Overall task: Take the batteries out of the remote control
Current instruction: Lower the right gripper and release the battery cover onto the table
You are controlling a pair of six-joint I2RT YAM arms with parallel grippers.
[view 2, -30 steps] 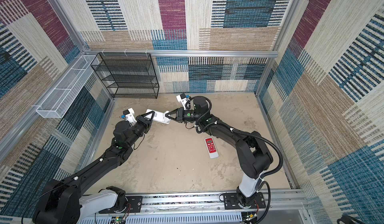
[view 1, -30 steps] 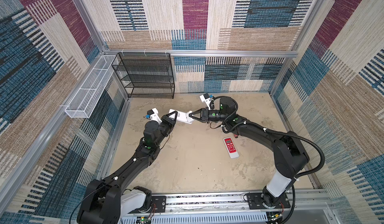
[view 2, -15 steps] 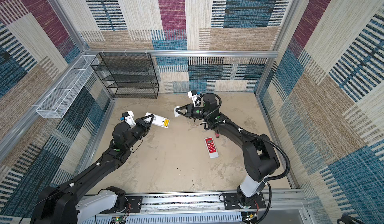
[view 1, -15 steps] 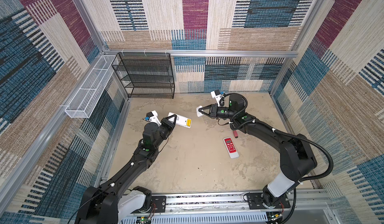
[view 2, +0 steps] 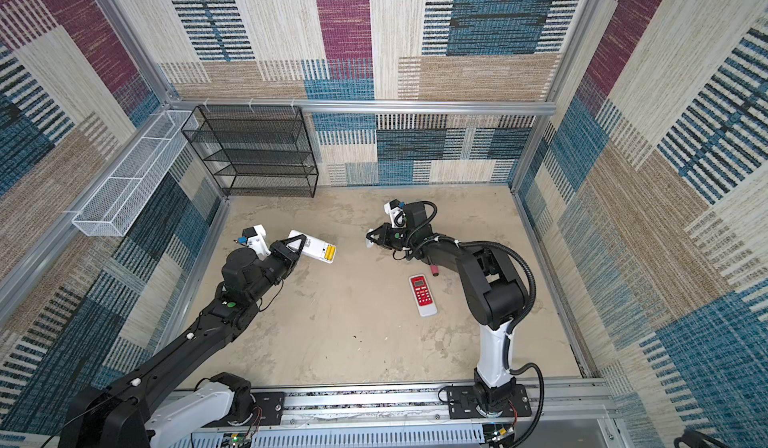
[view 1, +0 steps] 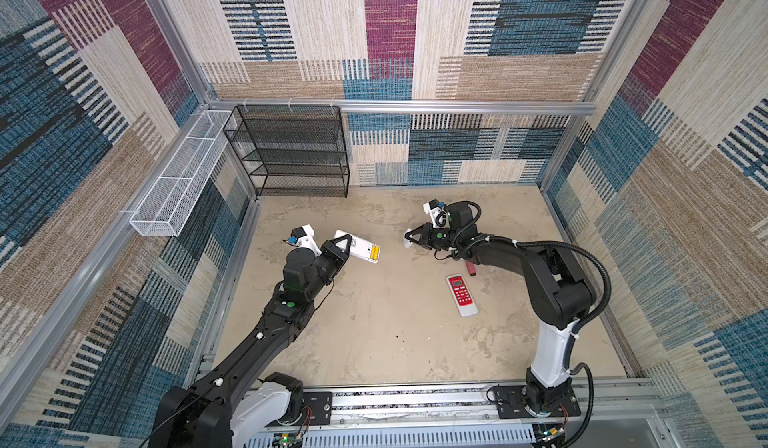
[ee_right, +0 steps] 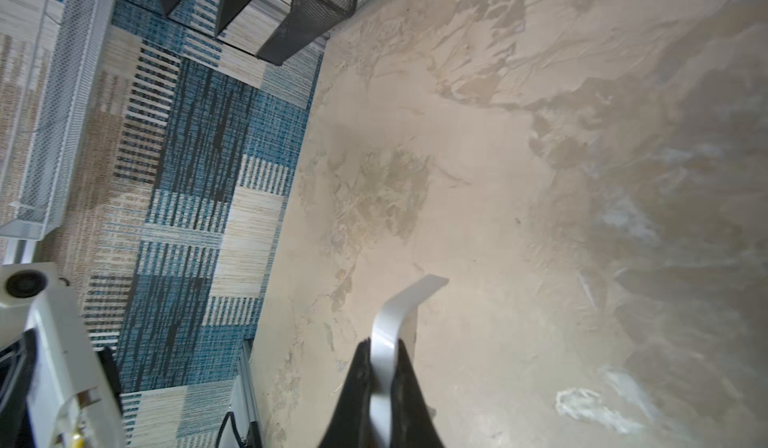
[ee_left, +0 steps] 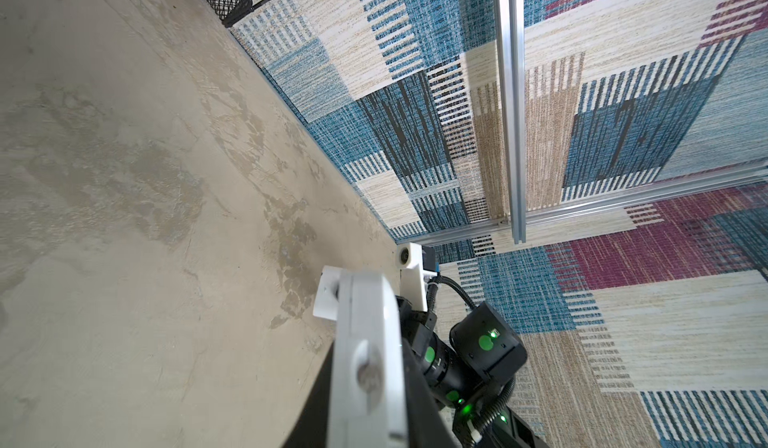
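Batteries (view 1: 375, 253) sit bare in the white remote (view 1: 360, 249) the left claw (view 1: 347, 247) grips; right claw (view 1: 412, 239), pinching the cover (ee_right: 399, 308), should drop it.

Something white is pinched on either side of the pen.
The left gripper (view 1: 345, 245) clamps a white rectangular plastic remote control (view 1: 360, 248), its back open and two yellow cylindrical batteries (view 1: 375, 253) showing. The right gripper (view 1: 411, 239) nips a small white plastic cover (view 1: 407, 241). A red-faced remote (view 1: 461, 295) lies flat near a red-handled screwdriver (view 1: 471, 268).
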